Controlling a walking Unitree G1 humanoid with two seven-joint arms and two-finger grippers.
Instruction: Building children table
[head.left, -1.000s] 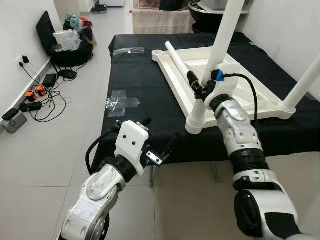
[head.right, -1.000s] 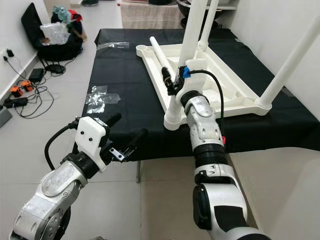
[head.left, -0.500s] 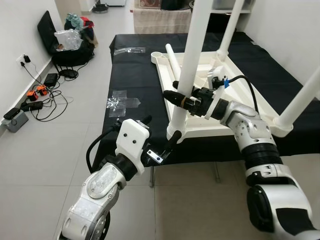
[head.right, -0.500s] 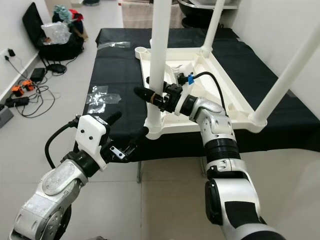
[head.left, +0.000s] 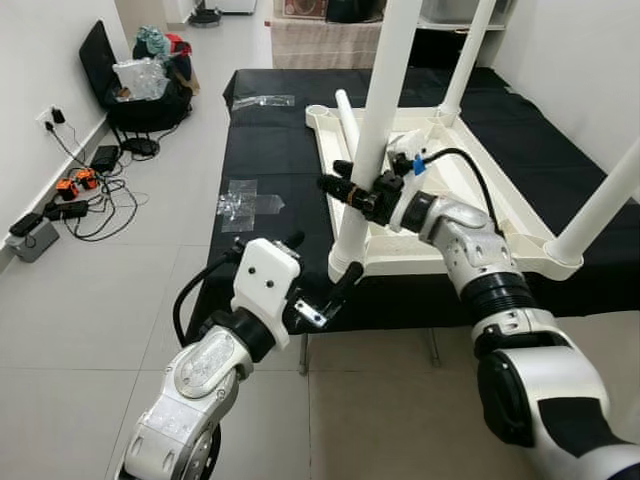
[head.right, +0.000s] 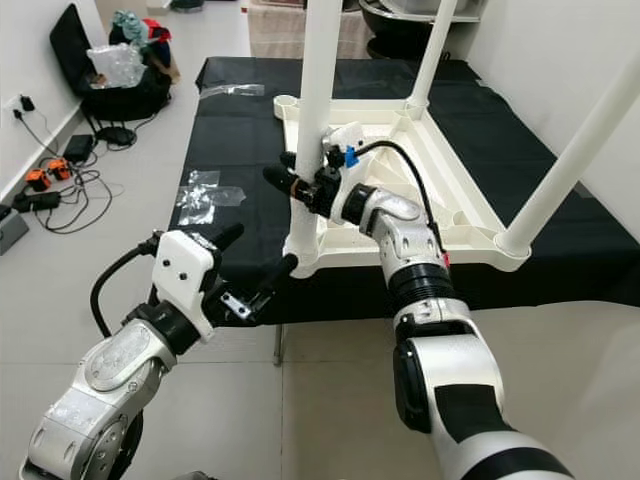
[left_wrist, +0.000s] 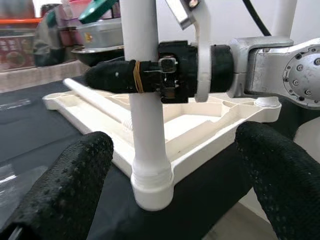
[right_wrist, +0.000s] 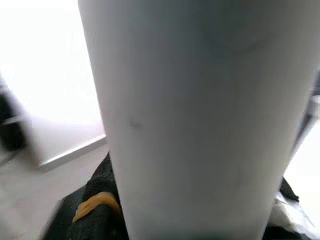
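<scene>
right gripper (head.left: 345, 185) clamped — table leg (head.left: 375, 120)

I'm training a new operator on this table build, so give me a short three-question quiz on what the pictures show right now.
1. True or false: the right gripper is clamped on the upright leg.
2. How many legs stand fitted in the upside-down tabletop? A) one B) three C) four
3. Fill in: a loose leg lies ____ the tabletop.

Key: 1 true. 2 B. 3 inside. The left gripper hangs open in front of the table edge.
</scene>
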